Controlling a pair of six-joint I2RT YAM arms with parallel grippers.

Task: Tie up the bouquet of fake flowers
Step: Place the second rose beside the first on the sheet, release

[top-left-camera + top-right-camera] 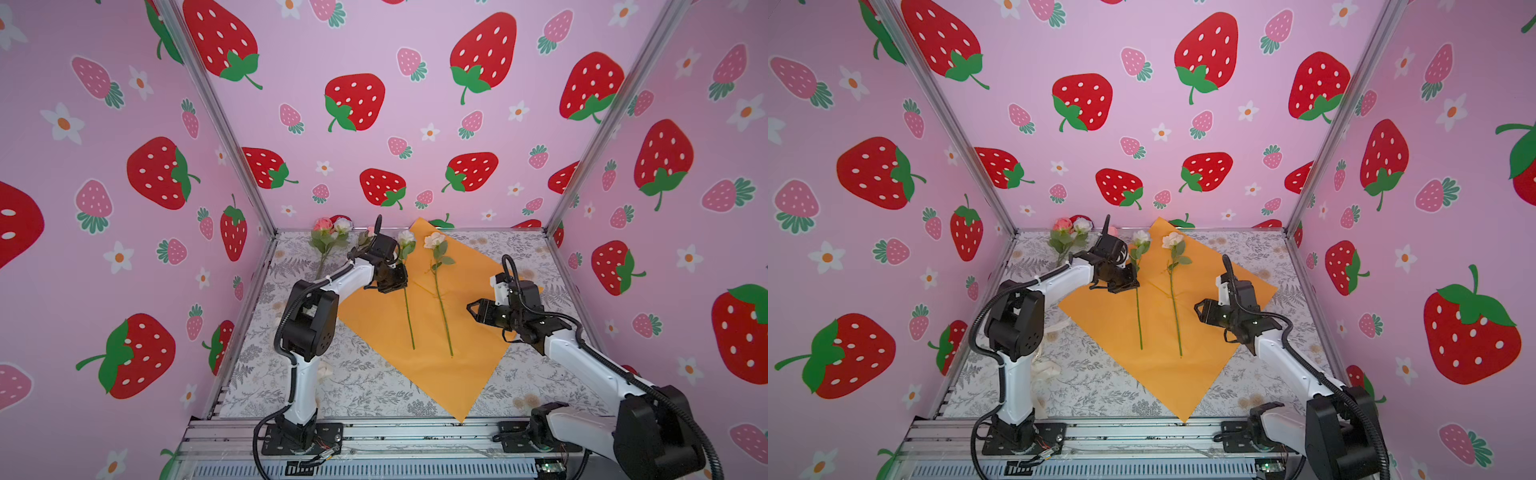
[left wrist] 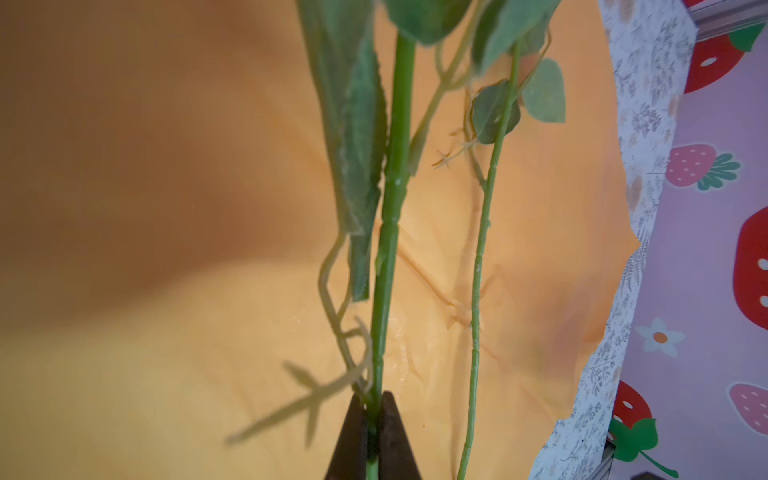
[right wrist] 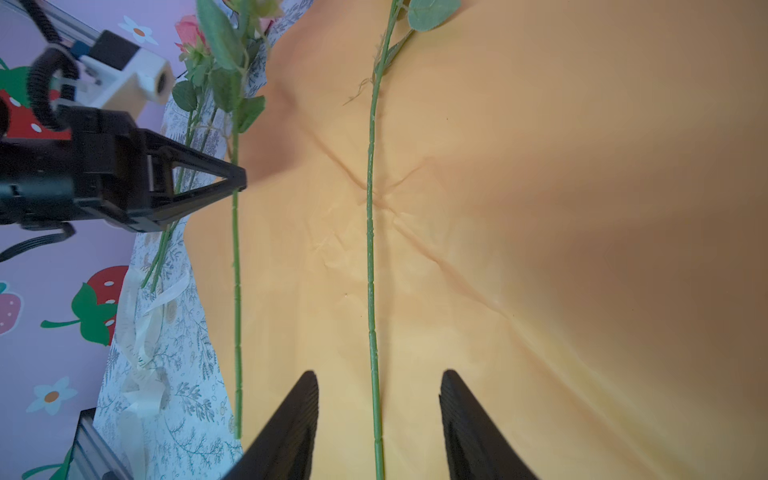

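The bouquet of fake flowers lies loose, in separate stems. Two white roses rest on the orange paper [image 1: 436,374]. My left gripper [image 1: 390,282] is shut on the stem [image 2: 390,228] of the left rose [image 1: 406,237], just below its leaves. The other rose [image 1: 434,240] lies free beside it, its stem [image 3: 370,249] running to the left of my right fingertips without touching them. My right gripper [image 1: 471,309] hovers open over the paper's right part, holding nothing. A pink and a white rose [image 1: 328,237] lie at the back left corner.
A cream ribbon [image 3: 141,332] lies crumpled on the floral tablecloth [image 1: 374,390] near the left arm's base. Strawberry-print walls close in the left, back and right sides. The aluminium rail [image 1: 395,432] with both arm bases runs along the front.
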